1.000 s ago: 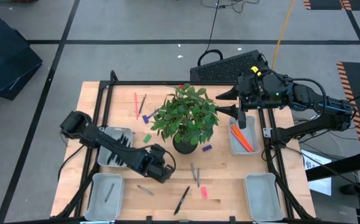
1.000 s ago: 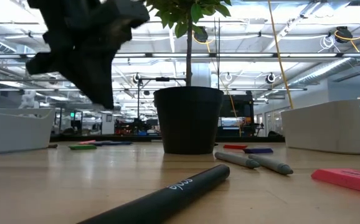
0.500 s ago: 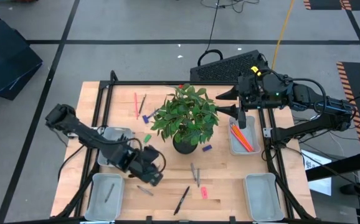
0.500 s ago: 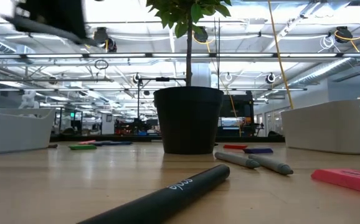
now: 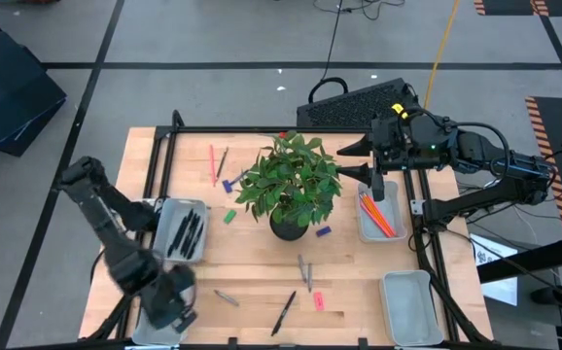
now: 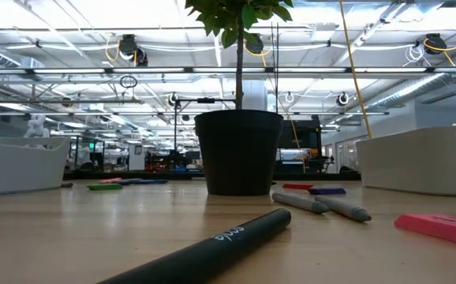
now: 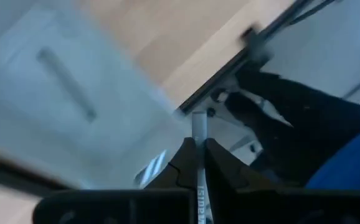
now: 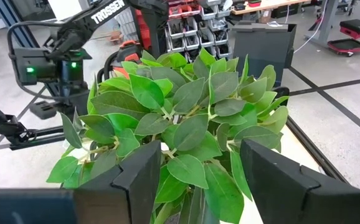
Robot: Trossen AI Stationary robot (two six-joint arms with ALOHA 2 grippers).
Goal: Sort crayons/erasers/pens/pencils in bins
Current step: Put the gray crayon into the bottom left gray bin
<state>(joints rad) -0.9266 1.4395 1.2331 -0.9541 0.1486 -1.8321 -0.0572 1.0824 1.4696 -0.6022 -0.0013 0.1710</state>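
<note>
My left gripper point(image 5: 171, 307) hangs over the near-left bin point(image 5: 151, 292), shut on a pale grey stick point(image 7: 198, 127). That bin holds one grey stick point(image 7: 66, 86). The far-left bin point(image 5: 182, 231) holds black pens, and the far-right bin point(image 5: 378, 216) holds orange and red pencils. A black pen point(image 5: 284, 313), grey sticks point(image 5: 303, 270), a pink eraser point(image 5: 318, 301), a green eraser point(image 5: 229, 217) and a purple eraser point(image 5: 323, 231) lie loose on the table. My right gripper point(image 8: 205, 180) waits open at the far right, facing the plant. My left gripper pinches the grey stick between its two fingers point(image 7: 183, 155). The stick lies along the fingers, and its free end point(image 7: 197, 117) sticks out past the fingertips. It is lifted clear, above the near-left bin.
A leafy plant in a dark round pot point(image 5: 289, 226) stands mid-table. The near-right bin point(image 5: 409, 306) sits by the near edge. A red pencil point(image 5: 212, 163), a grey stick point(image 5: 222, 161) and a blue eraser point(image 5: 227, 185) lie far left of the plant. A black frame edges the table.
My left gripper has risen and swung from the middle of the table toward its near-left corner, ending over the near-left bin. It has left the low view.
</note>
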